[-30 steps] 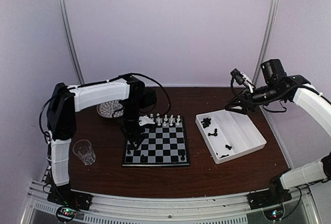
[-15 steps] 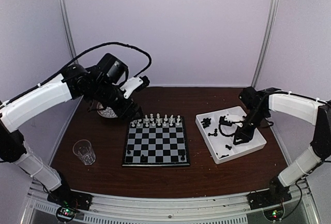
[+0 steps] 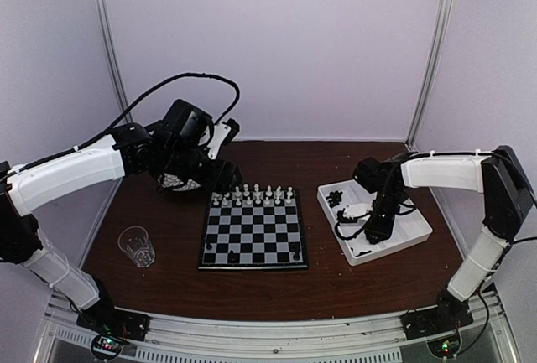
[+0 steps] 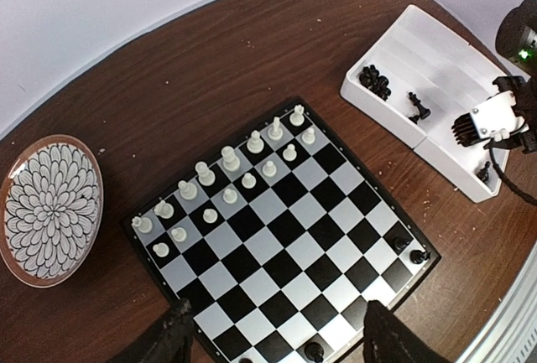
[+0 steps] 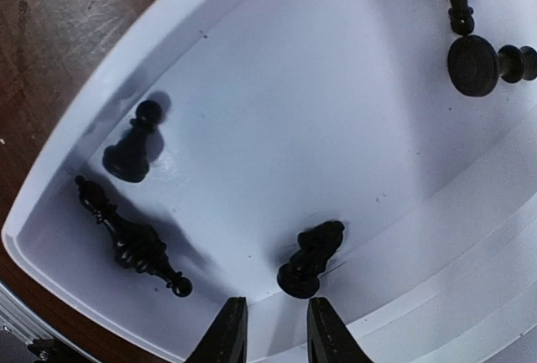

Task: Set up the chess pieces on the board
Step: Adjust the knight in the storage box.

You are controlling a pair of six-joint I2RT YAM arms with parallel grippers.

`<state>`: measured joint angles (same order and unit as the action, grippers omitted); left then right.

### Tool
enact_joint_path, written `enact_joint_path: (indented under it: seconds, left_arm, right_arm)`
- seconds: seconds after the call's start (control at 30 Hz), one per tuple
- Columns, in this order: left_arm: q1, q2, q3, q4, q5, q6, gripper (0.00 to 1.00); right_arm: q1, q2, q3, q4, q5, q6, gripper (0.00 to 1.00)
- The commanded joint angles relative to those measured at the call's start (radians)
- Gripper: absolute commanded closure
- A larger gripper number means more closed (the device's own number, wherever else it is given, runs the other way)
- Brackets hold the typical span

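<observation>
The board (image 3: 252,235) lies at the table's centre, with white chess pieces (image 3: 256,194) filling its two far rows and a few black ones (image 3: 295,254) on its near row. My left gripper (image 3: 220,177) hovers above the board's far left corner. In the left wrist view this gripper (image 4: 277,348) is open and empty over the board (image 4: 277,237). My right gripper (image 3: 373,230) is down inside the white tray (image 3: 415,227). Its jaws (image 5: 277,334) stand narrowly apart with nothing between them. A black knight (image 5: 312,258) lies on its side just beyond the tips.
More black pieces lie in the tray: a pawn (image 5: 130,149), a long piece (image 5: 130,241) and a heap (image 3: 335,198) at the far end. A patterned plate (image 4: 50,208) sits left of the board. A clear cup (image 3: 137,246) stands near the left front.
My left gripper has risen off the board's near left and hangs over its far left corner. My right gripper came down into the tray, and its jaws have narrowed.
</observation>
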<state>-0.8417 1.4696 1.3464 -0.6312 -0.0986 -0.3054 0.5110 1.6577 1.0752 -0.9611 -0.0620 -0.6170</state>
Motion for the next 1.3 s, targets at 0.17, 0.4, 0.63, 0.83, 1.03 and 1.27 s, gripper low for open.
enact_joint_path:
  seconds: [0.17,0.4,0.63,0.83,1.03,1.27]
  left_arm:
    - [-0.01,-0.026,0.001,0.053,0.009,-0.051,0.3]
    - [-0.011,-0.014,-0.006,0.054,0.023,-0.047,0.3]
    - [-0.011,-0.01,-0.012,0.054,0.018,-0.042,0.3]
    - [-0.011,-0.006,-0.02,0.074,0.05,-0.032,0.3]
    - [-0.012,0.0,-0.024,0.085,0.054,-0.032,0.3]
    - [-0.013,0.011,-0.021,0.093,0.061,-0.032,0.3]
  right_arm:
    - [0.029,0.057,0.062,0.009,0.134,0.071,0.73]
    - [0.071,0.107,0.052,-0.003,0.148,0.087,0.74]
    - [0.078,0.123,0.06,-0.021,0.139,0.095,0.75]
    - [0.079,0.122,0.063,-0.04,0.053,0.092,0.74]
    - [0.081,0.044,0.073,-0.034,-0.05,0.092,0.74]
    - [0.08,0.019,0.054,-0.013,0.032,0.097,0.73]
